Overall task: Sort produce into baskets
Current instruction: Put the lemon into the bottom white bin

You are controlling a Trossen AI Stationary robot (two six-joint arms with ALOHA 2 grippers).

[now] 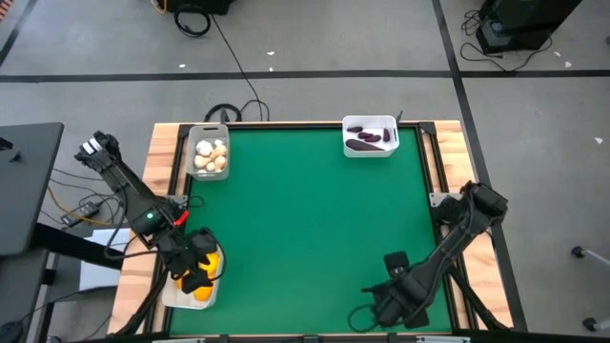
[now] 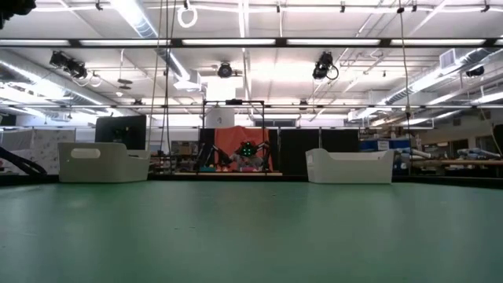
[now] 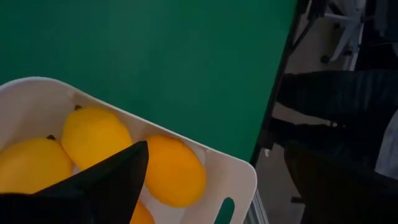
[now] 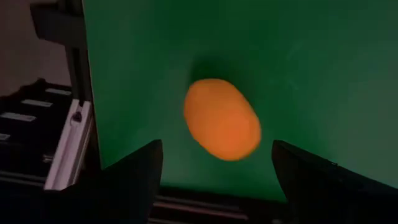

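Note:
An orange citrus fruit [image 4: 221, 118] lies on the green table near its near right edge. My right gripper [image 4: 217, 146] hangs above it, open, with one finger on either side and clear of it. In the high view the right gripper [image 1: 389, 303] hides this fruit. My left gripper [image 1: 197, 272] is open over the near-left white basket [image 3: 239, 180], which holds yellow fruits [image 3: 93, 134] and an orange fruit [image 3: 174, 168]. Nothing is between its fingers [image 3: 112, 177]. The far-left basket [image 1: 209, 155] holds off-white bulbs. The far-right basket [image 1: 370, 136] holds dark purple pieces.
Black rails frame the green table [image 1: 305, 219]. The table's near edge and a metal rail [image 4: 65, 152] lie close to the right gripper. The two far baskets [image 2: 102, 161] [image 2: 350, 167] stand at the back of the table. Cables lie on the floor beyond.

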